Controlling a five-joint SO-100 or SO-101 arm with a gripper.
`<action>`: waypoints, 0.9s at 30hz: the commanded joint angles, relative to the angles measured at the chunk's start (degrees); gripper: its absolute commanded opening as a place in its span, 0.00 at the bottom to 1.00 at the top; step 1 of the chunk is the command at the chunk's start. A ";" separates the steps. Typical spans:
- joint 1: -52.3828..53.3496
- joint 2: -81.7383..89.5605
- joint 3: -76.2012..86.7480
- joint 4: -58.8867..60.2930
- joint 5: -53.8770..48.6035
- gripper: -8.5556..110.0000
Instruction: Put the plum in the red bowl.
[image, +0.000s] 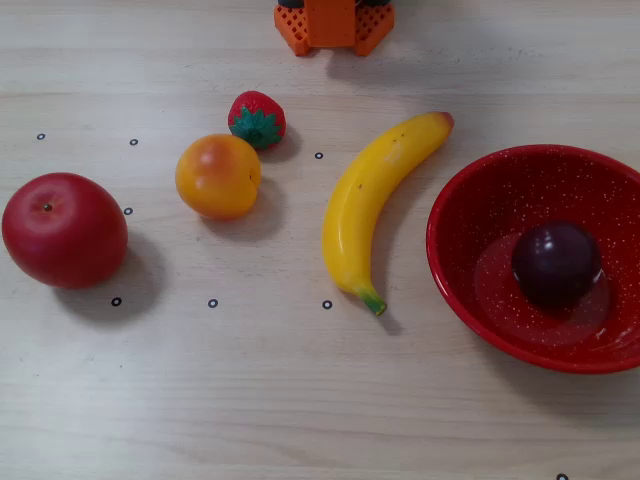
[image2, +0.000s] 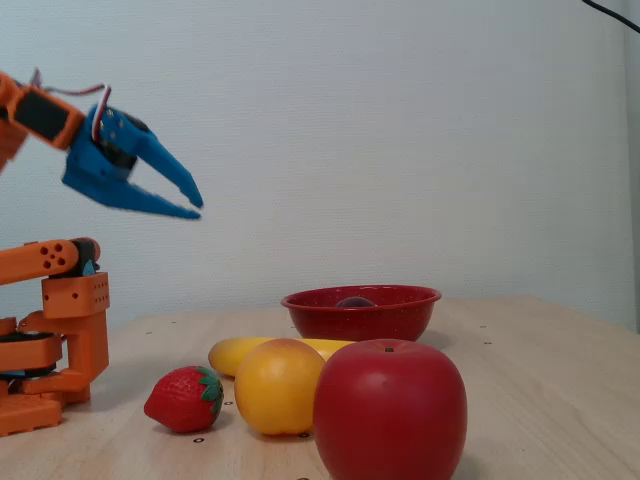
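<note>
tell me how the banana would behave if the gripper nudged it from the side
The banana looks glossy and smooth, so fingers would probably slip along it. It lies flat on its curve on the table, so it would more likely pivot or slide than roll. Its uniform plastic sheen suggests a stiff, light toy.

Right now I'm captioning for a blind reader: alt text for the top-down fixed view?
A dark plum sits inside a red bowl at right on a wooden table. Leftward lie a banana, strawberry, orange fruit and red apple.
</note>
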 joint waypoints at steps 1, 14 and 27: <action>-1.23 0.53 3.87 -7.65 0.88 0.07; -3.25 4.83 30.41 -31.99 0.26 0.07; -4.22 4.83 41.04 -31.64 -2.46 0.07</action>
